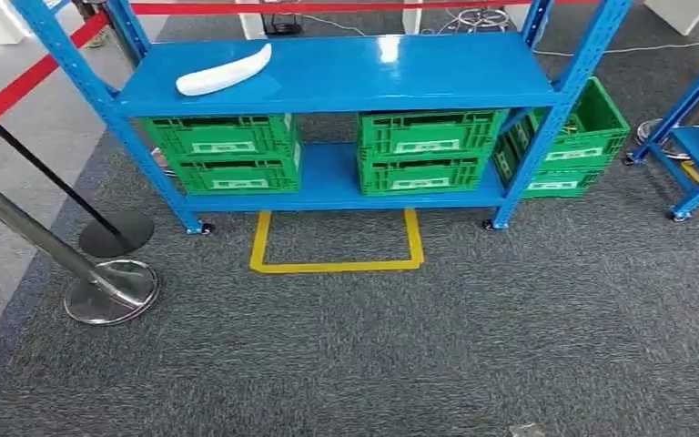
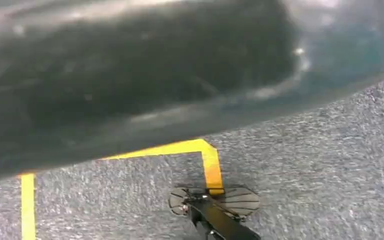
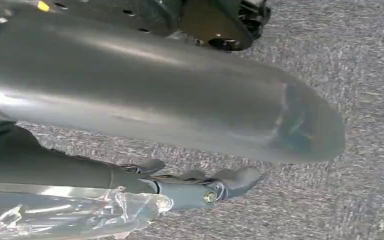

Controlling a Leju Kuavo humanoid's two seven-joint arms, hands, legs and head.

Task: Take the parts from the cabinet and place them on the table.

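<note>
left hand [image 2: 130,75] is blurring out, can't tell its grip. right hand [image 3: 200,187] is hanging over carpet, fingers loosely apart, holding nothing. white part [image 1: 225,71] is lying on the blue rack [image 1: 346,73].

Your head camera is looking forward and down from high up, facing the blue shelving rack [image 1: 337,77] across grey carpet [image 1: 373,355], with the yellow floor marking [image 1: 337,264] midway. Your left wrist camera is pointing down, close over the same carpet and yellow tape. Your right wrist camera is looking closely along its hand [image 3: 200,187] at carpet.
</note>
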